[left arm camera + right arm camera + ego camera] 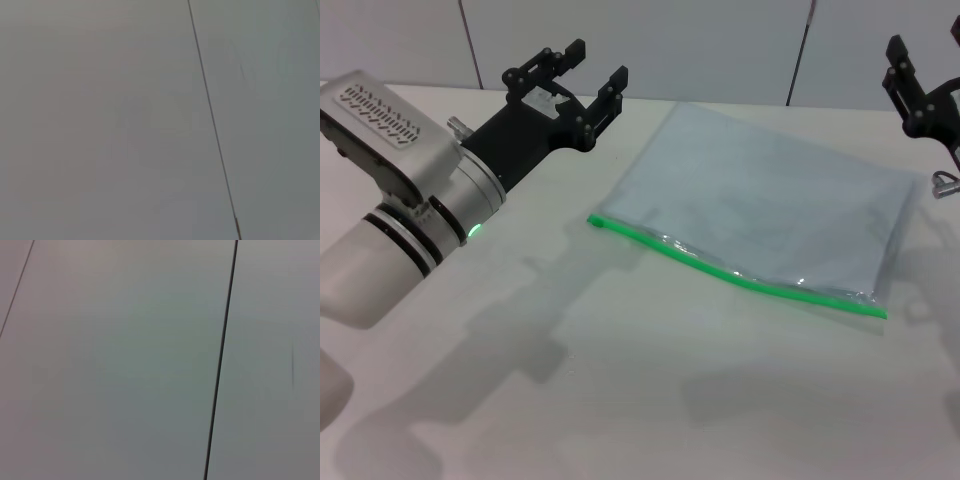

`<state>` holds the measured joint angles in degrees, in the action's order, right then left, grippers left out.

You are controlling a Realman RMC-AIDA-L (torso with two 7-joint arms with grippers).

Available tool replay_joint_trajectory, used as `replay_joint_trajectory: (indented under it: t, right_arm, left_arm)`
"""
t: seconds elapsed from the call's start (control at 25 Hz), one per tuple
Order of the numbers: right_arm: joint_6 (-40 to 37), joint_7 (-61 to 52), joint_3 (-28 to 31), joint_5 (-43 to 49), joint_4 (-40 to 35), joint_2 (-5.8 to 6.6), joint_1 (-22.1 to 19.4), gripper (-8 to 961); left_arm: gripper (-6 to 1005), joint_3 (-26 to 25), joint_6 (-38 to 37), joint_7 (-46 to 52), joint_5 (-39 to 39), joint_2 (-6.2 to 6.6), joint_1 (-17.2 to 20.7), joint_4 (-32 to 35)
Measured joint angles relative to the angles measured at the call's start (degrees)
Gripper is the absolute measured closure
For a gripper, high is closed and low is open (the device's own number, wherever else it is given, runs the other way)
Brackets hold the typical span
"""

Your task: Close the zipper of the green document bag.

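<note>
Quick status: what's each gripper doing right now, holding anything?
Left gripper: open, empty, raised left of the green document bag.
Right gripper: only partly in view at the bag's far right corner; fingers cannot be told, not touching the bag.

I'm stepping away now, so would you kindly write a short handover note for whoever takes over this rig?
Left gripper: open, empty, raised off the table, left of the bag.
Right gripper: at the far right edge, off the bag; only partly in view.
Green document bag: flat on the table, zipper along its near edge.
Done: nothing; neither gripper touches the bag.
Left: hold the bag, pull the slider along the zipper. Slider position unclear.
</note>
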<state>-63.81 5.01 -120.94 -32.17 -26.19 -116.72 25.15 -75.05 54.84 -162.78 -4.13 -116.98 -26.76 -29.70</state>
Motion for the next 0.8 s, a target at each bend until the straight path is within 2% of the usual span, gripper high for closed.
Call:
replay_joint_trajectory:
  t: [0.8]
  right_arm:
    - [2.19,0.00,0.00,0.00,0.16,0.00,0.72,273]
  left_arm:
    - [439,0.05,-0.16,0.00,0.00,0.00,-0.83,1.24]
